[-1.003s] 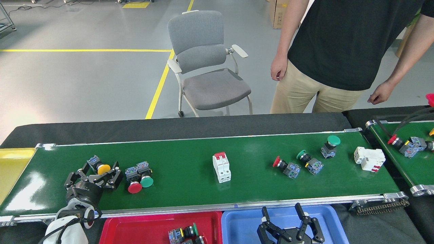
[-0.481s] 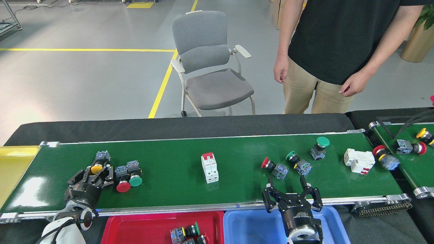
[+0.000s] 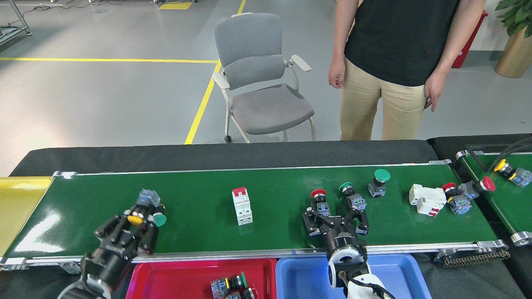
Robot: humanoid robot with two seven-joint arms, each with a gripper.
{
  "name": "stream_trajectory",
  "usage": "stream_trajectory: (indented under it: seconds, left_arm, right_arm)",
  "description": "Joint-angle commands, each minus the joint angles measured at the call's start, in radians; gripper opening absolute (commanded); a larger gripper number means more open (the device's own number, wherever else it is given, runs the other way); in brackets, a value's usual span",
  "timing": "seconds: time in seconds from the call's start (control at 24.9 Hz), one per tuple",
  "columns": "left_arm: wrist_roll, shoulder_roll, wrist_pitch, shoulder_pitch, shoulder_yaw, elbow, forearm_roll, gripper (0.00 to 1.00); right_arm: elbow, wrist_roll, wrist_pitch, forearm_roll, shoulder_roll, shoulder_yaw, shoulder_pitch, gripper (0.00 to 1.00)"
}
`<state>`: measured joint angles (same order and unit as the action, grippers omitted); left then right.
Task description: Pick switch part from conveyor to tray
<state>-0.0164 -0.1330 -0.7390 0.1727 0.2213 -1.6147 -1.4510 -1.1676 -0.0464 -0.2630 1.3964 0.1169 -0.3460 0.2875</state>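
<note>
On the green conveyor (image 3: 266,182), the left tool (image 3: 139,226) pinches a yellow-capped switch part (image 3: 136,219), apparently to carry it to the red tray (image 3: 174,278). The right tool (image 3: 336,219), fingers spread, faces a red-capped switch (image 3: 319,197).

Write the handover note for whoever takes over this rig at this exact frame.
Left gripper: fingers shut on the yellow-capped switch, low over the conveyor.
Right gripper: open, fingers either side of the red-capped switch, not gripping yet.
Done: some switches lie in the red tray; the blue tray shows none.
Left: white breaker, green-capped switches, more parts at the belt's right end.
</note>
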Motion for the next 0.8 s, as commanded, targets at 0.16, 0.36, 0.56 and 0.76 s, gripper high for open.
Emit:
stream_trajectory:
  seconds: [0.16, 0.36, 0.56, 0.76]
  left_arm:
    - [-0.005, 0.009, -0.046, 0.082, 0.035, -0.06, 0.004, 1.0]
    - [-0.01, 0.033, -0.046, 0.08, 0.148, -0.06, 0.006, 1.0]
    - [-0.007, 0.066, 0.171, 0.041, 0.257, 0.001, -0.005, 1.0]
    - [-0.004, -0.008, 0.216, -0.03, 0.265, 0.128, -0.005, 1.0]
  right_arm:
    - [-0.057, -0.018, 0.042, -0.002, -0.006, -0.021, 0.01, 0.14]
    - [-0.202, -0.078, 0.122, -0.002, -0.006, -0.025, -0.076, 0.16]
    - [-0.399, -0.127, 0.254, 0.0, -0.01, -0.031, -0.22, 0.16]
    - [-0.564, -0.136, 0.562, 0.0, -0.013, -0.094, -0.395, 0.23]
